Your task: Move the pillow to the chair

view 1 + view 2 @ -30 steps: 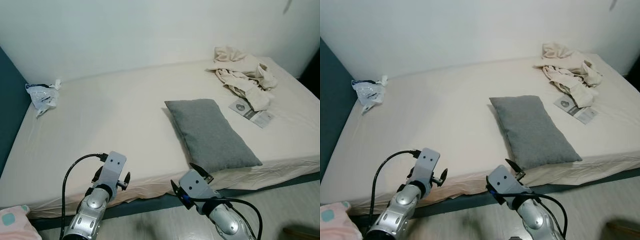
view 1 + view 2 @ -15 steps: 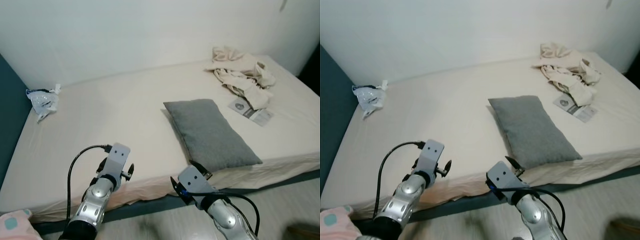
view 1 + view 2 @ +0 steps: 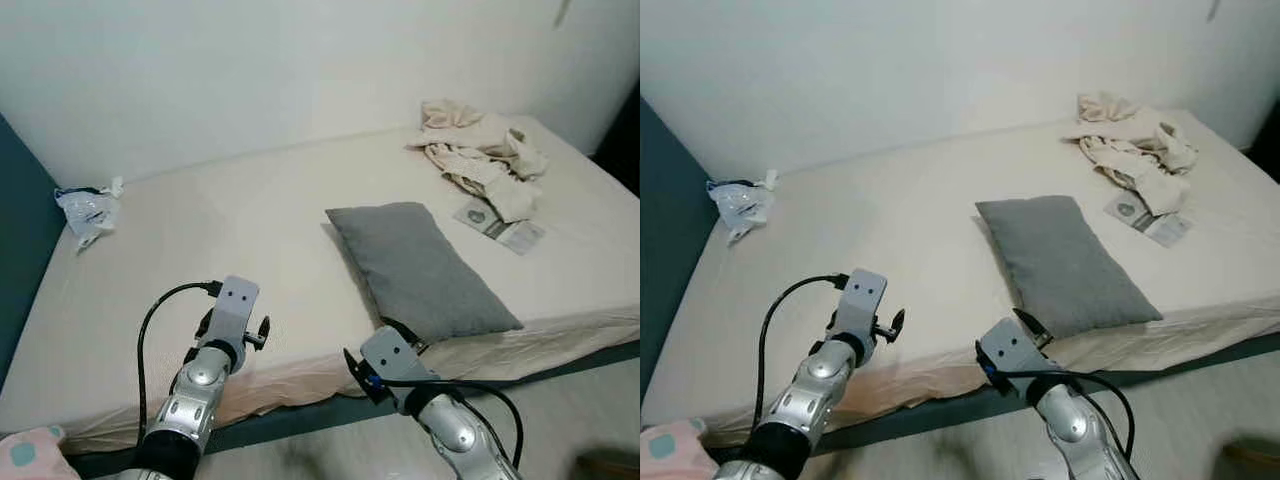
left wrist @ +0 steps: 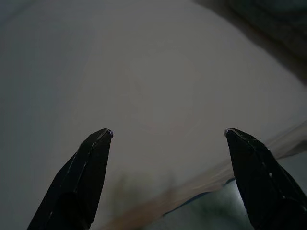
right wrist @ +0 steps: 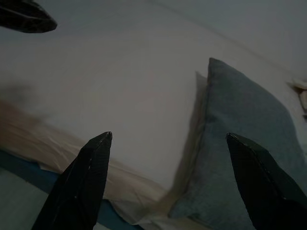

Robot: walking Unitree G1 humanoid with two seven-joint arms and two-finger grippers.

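The grey pillow (image 3: 420, 268) lies on the bed (image 3: 230, 230), right of centre near its near edge. The left tool (image 4: 165, 139) and right tool (image 5: 168, 143) hover spread wide over that edge. A printed leaflet (image 3: 501, 225) beside crumpled clothes (image 3: 478, 157) is unreadable.

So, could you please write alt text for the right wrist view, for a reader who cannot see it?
The right pincer, fingers spread open, points over the near edge of a cream-sheeted bed toward a rectangular grey fabric pillow lying flat on the sheet. The pillow is untouched, and a dark fingertip of the left pincer shows at a corner of the picture.
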